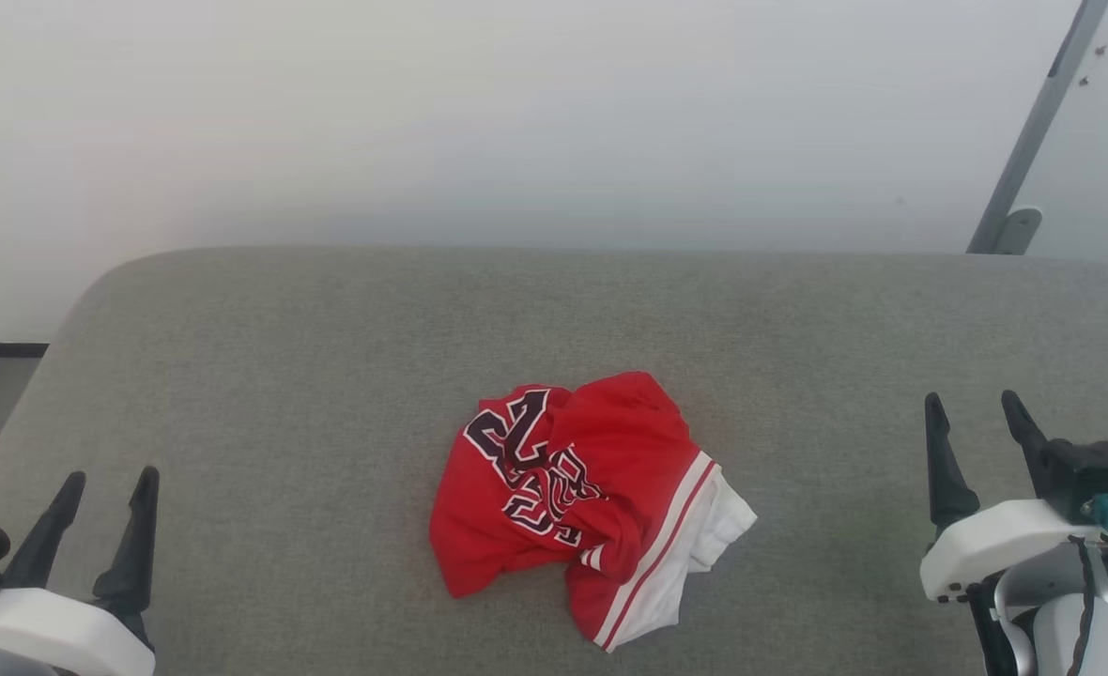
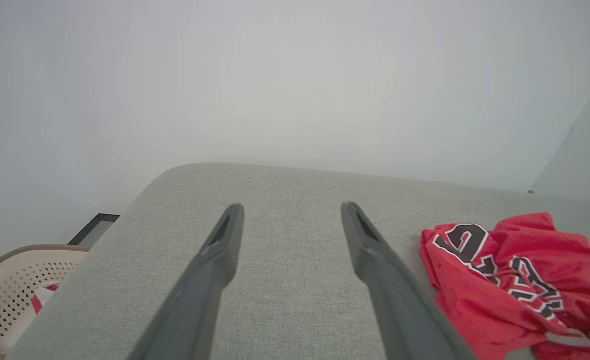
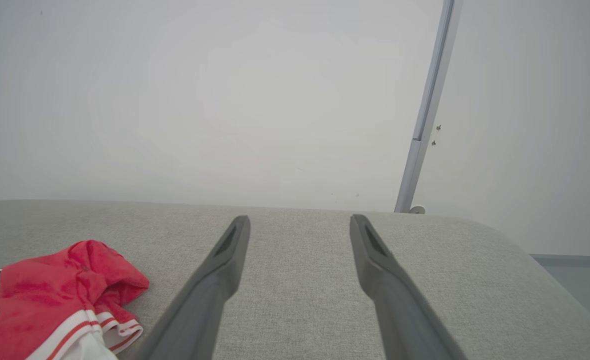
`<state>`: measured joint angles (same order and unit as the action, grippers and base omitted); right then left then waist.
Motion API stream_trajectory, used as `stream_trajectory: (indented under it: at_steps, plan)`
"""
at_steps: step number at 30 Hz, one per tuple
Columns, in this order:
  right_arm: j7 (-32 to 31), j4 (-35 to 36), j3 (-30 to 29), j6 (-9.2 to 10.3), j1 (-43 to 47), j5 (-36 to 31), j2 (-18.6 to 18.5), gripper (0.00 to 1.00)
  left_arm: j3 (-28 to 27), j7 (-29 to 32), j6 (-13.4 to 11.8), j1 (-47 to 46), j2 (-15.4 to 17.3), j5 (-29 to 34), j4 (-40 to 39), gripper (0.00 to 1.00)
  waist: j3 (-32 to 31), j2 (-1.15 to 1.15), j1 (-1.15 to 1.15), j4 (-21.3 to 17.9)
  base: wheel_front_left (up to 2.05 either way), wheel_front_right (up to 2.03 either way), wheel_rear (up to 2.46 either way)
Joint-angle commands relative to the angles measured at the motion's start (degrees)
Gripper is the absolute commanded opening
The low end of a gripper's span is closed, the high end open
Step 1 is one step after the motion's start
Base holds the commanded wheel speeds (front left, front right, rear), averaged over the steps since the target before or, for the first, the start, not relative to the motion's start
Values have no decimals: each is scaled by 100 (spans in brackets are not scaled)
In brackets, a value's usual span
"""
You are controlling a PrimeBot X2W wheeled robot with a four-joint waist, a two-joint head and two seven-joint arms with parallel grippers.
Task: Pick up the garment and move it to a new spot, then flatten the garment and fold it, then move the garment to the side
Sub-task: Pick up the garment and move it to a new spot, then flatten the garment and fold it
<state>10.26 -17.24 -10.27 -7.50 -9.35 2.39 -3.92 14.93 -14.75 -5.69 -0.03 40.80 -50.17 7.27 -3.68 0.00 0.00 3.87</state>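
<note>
Now: crumpled jersey mid-cushion, both grippers spread and empty

Far left, in the left wrist view: beige perforated basket [image 2: 10, 290] beside the cushion's rounded corner, something red and white inside. Lower left of the head view: left gripper [image 1: 113, 476], fingers parted wide, nothing between them, poised over bare grey cushion [image 1: 329, 376]. Centre: the garment [image 1: 563, 498], bunched in a heap on the cushion, red with black white-edged lettering facing up, white striped hem toward the right. Well apart from both grippers. Lower right: right gripper [image 1: 971, 398], likewise released, gripping nothing. Beyond it, a slanted grey pole [image 1: 1033, 131] against the pale wall [image 1: 516, 113].
</note>
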Motion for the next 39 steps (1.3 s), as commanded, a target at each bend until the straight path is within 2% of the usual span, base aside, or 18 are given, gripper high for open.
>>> stream_trajectory:
  at_steps: [1,13,22,26,32,39]
  plan:
    - [25,22,-8,2,87,24,12,100,-66,-36,85,78,-66,47,-22,100,-3,0,0,32,0,0,0]
    - [-27,76,104,2,152,62,33,100,-236,-44,213,130,-161,188,-33,100,16,0,0,46,0,0,0]
    - [-237,145,618,2,244,245,-37,100,-234,-42,251,36,-184,277,-117,100,68,0,0,198,0,0,0]
    - [-621,108,1141,3,304,514,-178,100,-181,-2,267,-15,-207,281,-166,100,132,0,0,338,0,0,0]
    - [-1696,31,1894,4,250,1219,-525,100,-50,45,295,-135,-271,302,-242,100,340,0,0,606,0,0,0]
    - [-2814,-95,2288,4,67,1718,-868,100,83,26,356,-364,-436,343,-215,100,630,0,0,918,0,0,0]
